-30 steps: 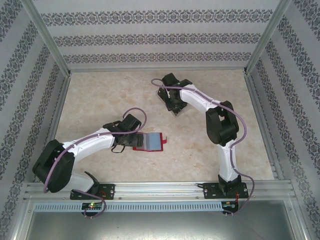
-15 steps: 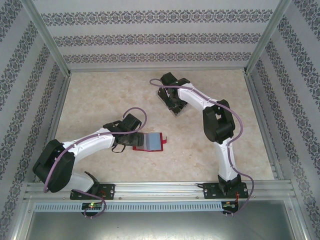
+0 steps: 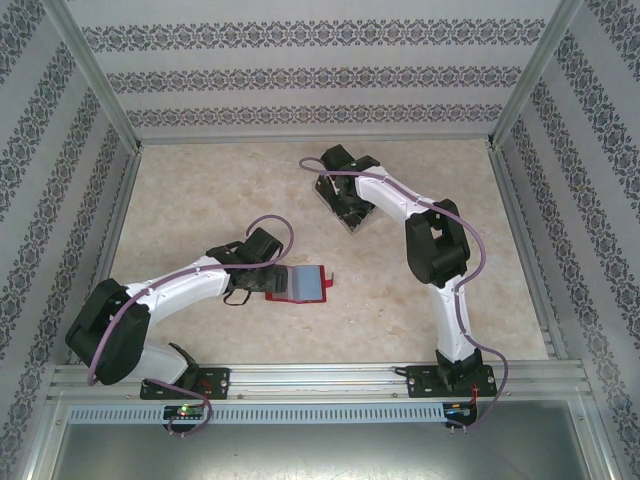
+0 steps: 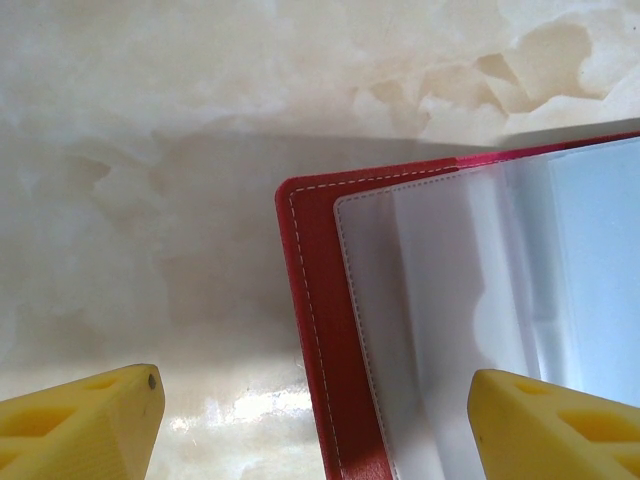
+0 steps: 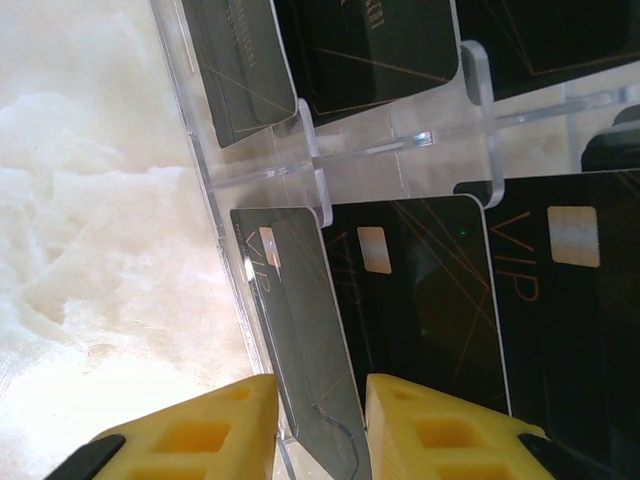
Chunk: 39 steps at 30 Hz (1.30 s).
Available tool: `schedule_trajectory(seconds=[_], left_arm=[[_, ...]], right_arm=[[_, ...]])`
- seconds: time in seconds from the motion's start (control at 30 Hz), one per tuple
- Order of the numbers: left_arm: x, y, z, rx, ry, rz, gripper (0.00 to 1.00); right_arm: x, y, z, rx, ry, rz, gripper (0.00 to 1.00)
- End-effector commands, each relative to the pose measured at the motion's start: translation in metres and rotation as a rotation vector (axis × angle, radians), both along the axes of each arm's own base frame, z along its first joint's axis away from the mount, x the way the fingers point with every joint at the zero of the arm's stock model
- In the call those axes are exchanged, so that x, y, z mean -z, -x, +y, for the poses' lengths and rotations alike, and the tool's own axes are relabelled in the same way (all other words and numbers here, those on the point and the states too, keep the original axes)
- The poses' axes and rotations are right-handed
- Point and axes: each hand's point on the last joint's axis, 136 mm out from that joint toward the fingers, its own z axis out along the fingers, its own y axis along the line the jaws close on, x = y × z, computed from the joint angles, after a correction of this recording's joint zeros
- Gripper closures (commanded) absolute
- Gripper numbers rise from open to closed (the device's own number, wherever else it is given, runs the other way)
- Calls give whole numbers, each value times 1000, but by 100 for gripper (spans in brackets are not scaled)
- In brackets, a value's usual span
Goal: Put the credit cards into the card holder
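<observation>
The card holder (image 4: 320, 330) looks leather-like with glossy plastic sleeves (image 4: 450, 300), the credit cards (image 5: 420, 300) glossy.

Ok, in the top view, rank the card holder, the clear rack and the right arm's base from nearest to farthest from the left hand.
1. Card holder, lying open right beside the left hand, just to its right.
2. Clear rack, farther back and to the right, mid-table.
3. Right arm's base, at the table's near edge, far right.
</observation>
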Motion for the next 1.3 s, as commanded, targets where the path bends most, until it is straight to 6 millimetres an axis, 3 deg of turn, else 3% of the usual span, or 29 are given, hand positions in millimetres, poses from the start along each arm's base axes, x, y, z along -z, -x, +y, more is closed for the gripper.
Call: schedule_trajectory(seconds=[0.0, 0.2, 0.5, 0.8, 1.07, 1.27], left_arm=[[4, -3, 4, -27, -4, -4, 20], [4, -4, 3, -28, -2, -4, 20], [4, -4, 2, -27, 1, -5, 20], [3, -4, 2, -27, -1, -2, 20], [0, -6, 4, -31, -11, -4, 20], [2, -6, 10, -38, -44, -1, 20]], right_arm=[[9, 5, 1, -8, 7, 37, 75], [7, 6, 1, -9, -1, 38, 82], [14, 9, 3, -21, -21, 74, 83], [7, 7, 5, -25, -41, 71, 96], [-41, 1, 16, -47, -110, 2, 100], [-84, 13, 35, -79, -186, -52, 100]])
